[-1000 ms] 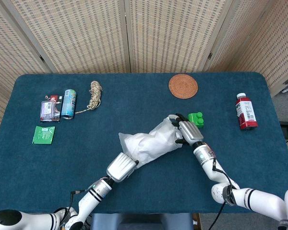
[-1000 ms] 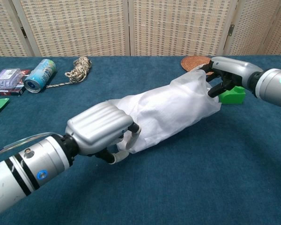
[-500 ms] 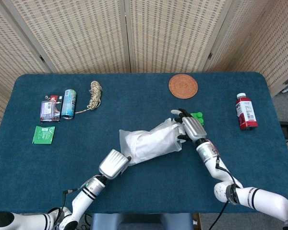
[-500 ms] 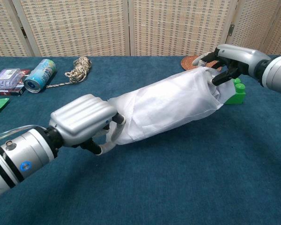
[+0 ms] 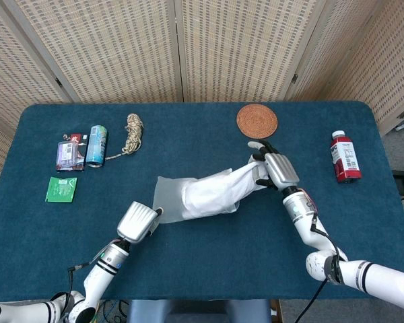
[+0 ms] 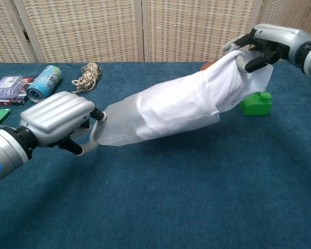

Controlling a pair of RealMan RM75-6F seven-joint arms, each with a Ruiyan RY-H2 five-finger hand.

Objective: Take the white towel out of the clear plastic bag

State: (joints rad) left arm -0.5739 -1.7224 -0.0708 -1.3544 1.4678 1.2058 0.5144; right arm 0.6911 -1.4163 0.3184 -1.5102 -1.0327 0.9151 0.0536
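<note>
The clear plastic bag (image 5: 168,198) (image 6: 119,124) is stretched in the air between my two hands. My left hand (image 5: 139,221) (image 6: 57,120) pinches its closed end at the lower left. The white towel (image 5: 219,192) (image 6: 197,96) sticks partway out of the bag's open right end. My right hand (image 5: 277,171) (image 6: 272,42) grips the towel's far end, raised above the table (image 5: 202,134).
A green block (image 6: 256,102) sits under the towel's right end. A woven coaster (image 5: 257,120) lies behind it, a red bottle (image 5: 345,157) at far right. At the left are a can (image 5: 97,145), rope (image 5: 132,131), a dark packet (image 5: 69,155) and a green packet (image 5: 60,189).
My hands have pulled apart: the left hand drew the bag's end left, the right hand lifted up-right. The towel has slid partway out, leaving the bag's left part empty.
</note>
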